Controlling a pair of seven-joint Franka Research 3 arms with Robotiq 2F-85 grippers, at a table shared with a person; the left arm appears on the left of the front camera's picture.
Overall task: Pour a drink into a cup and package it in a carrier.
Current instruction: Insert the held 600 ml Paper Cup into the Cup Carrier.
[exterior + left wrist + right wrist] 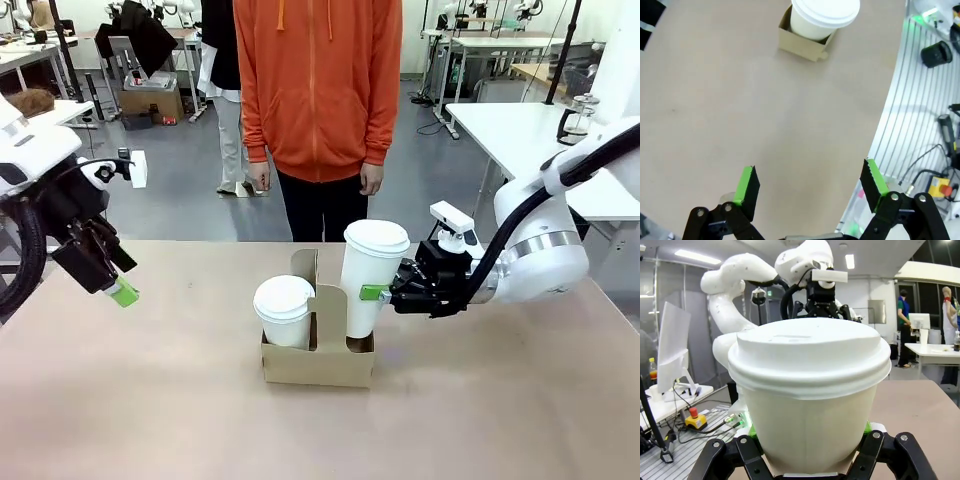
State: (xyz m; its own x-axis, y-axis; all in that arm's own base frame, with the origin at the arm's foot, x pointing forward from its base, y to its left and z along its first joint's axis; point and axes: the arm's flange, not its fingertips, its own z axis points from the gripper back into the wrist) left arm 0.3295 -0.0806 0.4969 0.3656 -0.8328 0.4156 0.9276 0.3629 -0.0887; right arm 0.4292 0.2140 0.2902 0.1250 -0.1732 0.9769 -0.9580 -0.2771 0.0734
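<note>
My right gripper (383, 291) clamps the lidded cup (368, 285) mid-wall, its base in the carrier (318, 360) slot at 3 o'clock of the handle. I judge it paper: light, crushable, top-heavy if filled, so squeeze gently. Left gripper (810, 187) hangs spread, empty.

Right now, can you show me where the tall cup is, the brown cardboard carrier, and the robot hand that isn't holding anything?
tall cup (366, 285), front view, middle of its white side.
carrier (318, 365), front view, brown front wall.
left gripper (810, 192), left wrist view, open gap midway between its fingertips.
</note>
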